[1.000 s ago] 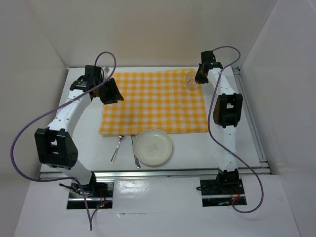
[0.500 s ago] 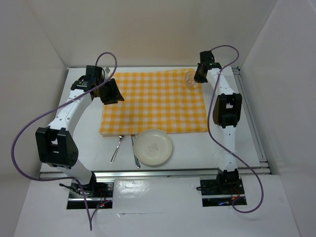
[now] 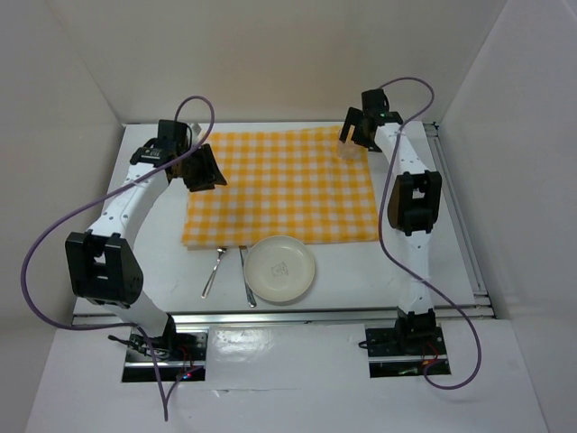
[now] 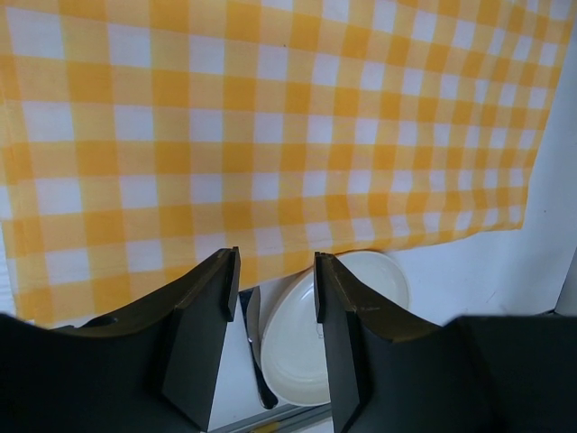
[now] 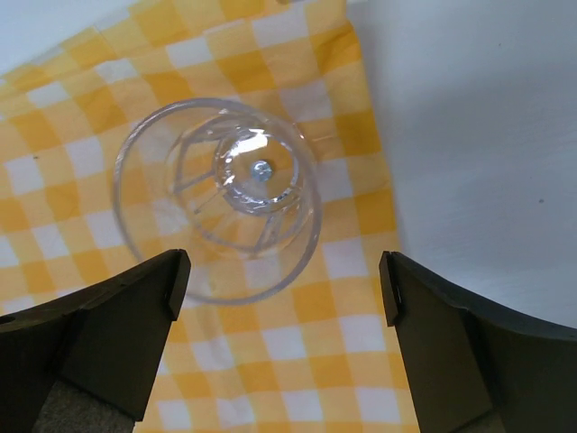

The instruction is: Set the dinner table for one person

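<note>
A yellow-and-white checked cloth (image 3: 279, 185) lies on the white dinner table (image 3: 352, 271). A clear glass (image 3: 348, 144) stands upright on the cloth's far right corner. My right gripper (image 3: 356, 126) hovers just above it, open wide. In the right wrist view the glass (image 5: 221, 194) sits just ahead of the spread right gripper (image 5: 284, 275), touching neither finger. My left gripper (image 3: 206, 170) hangs over the cloth's left edge, open with nothing in it. Its wrist view looks past the left gripper (image 4: 276, 262) at the plate (image 4: 383, 280).
A cream plate (image 3: 280, 269) sits on the bare table at the cloth's near edge. A knife (image 3: 215, 271) and another piece of cutlery lie just left of it. White walls close in the table on three sides.
My right gripper has opened and let go of the glass, which stays standing on the cloth's corner. The left arm has not moved.
</note>
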Robot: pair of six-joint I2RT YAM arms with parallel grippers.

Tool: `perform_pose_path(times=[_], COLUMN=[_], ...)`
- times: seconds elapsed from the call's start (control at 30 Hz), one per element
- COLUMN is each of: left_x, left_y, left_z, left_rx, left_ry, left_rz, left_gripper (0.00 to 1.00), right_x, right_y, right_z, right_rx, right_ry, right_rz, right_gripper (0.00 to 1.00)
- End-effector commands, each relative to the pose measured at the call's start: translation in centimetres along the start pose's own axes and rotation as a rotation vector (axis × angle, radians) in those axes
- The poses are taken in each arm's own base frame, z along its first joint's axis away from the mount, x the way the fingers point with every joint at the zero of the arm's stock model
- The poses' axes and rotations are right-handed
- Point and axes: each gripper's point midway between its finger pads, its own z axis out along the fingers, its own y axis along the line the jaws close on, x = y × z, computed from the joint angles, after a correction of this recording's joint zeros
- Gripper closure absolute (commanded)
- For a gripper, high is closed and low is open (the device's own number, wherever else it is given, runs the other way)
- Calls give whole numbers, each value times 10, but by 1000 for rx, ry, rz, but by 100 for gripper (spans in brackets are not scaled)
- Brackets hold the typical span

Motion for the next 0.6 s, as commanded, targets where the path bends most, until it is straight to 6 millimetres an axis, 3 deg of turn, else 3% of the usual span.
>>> perform_pose_path(times=[0.0,0.07,0.1,0.13,0.17,0.2,0.23,0.27,0.3,0.33,0.37,0.4,0.43,0.47,0.5,0.57], left_x=[-6,-4,-8,-10,-12,-14,-16,-19,-19,-17,-14,-12,-13,-10,-5,-3], left_y=[-7,-4,-6,-6,-4,-4,-3,-1,0,4,7,11,9,12,11,10], left_z=[-11,-11,-13,-16,-18,-21,-24,-28,-31,-29,-33,-31,-35,-31,-32,-33], left_rx=[1,-12,-7,-14,-29,-39,-45,-62,-72,-87,-96,-111,-107,-110,-101,-87], left_ry=[-33,-28,-39,-52,-59,-64,-76,-95,-100,-97,-103,-100,-109,-102,-94,-96], left_rz=[34,40,43,45,56,56,57,70,79,77,77,74,76,75,65,67], left_gripper=[45,45,45,45,45,45,45,43,43,43,43,43,43,43,43,43], right_x=[-90,-95,-104,-104,-78,-72,-71,-26,-7,7,66,94,117,152,211,260], right_y=[30,30,36,31,35,37,38,37,39,45,51,56,61,68,72,73], right_z=[-108,-129,-162,-174,-171,-181,-218,-206,-213,-245,-234,-239,-259,-265,-266,-281], right_rx=[-75,-83,-103,-91,-84,-87,-116,-104,-116,-179,-197,-226,-278,-319,-338,-356], right_ry=[-258,-278,-325,-335,-288,-294,-333,-242,-225,-232,-117,-69,-39,50,166,264], right_rz=[2,5,5,8,-15,-20,-21,-59,-59,-60,-88,-94,-97,-73,-126,-104], right_gripper=[0,0,0,0,0,0,0,0,0,0,0,0,0,0,0,0])
